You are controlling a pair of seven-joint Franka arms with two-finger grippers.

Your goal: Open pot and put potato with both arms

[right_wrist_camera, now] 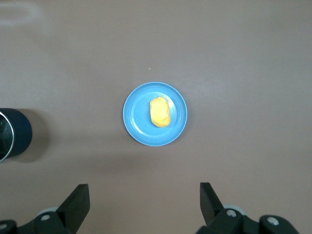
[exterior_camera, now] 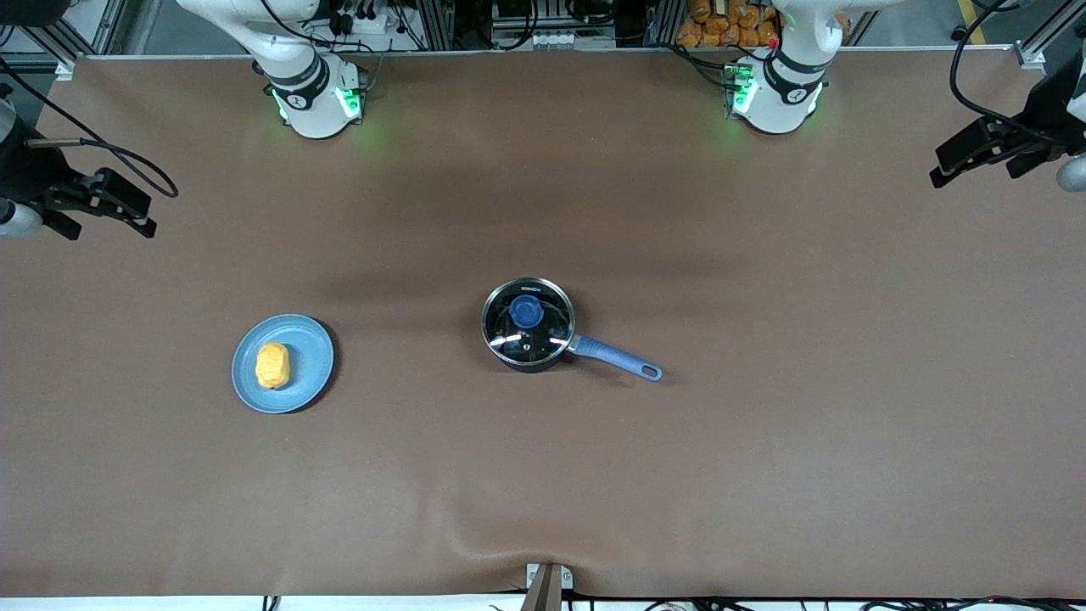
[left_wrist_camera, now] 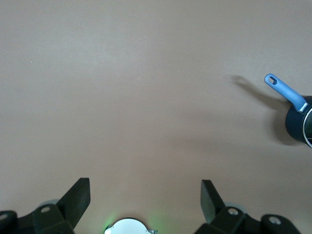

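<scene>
The black pot (exterior_camera: 528,327) stands mid-table with its glass lid on, blue knob (exterior_camera: 527,311) on top, and its blue handle (exterior_camera: 615,358) points toward the left arm's end. The yellow-orange potato (exterior_camera: 272,366) lies on a light-blue plate (exterior_camera: 314,365) toward the right arm's end. My left gripper (exterior_camera: 976,170) hangs open and empty over the table's left-arm end, well away from the pot (left_wrist_camera: 298,124). My right gripper (exterior_camera: 110,222) hangs open and empty over the right-arm end. In the right wrist view the potato (right_wrist_camera: 160,111) lies on the plate (right_wrist_camera: 176,131), away from that gripper (right_wrist_camera: 145,197).
Both arm bases (exterior_camera: 316,98) (exterior_camera: 776,93) stand along the table's edge farthest from the front camera. A pile of orange lumps (exterior_camera: 725,24) lies off the table by the left arm's base. A small bracket (exterior_camera: 547,581) sits at the nearest edge.
</scene>
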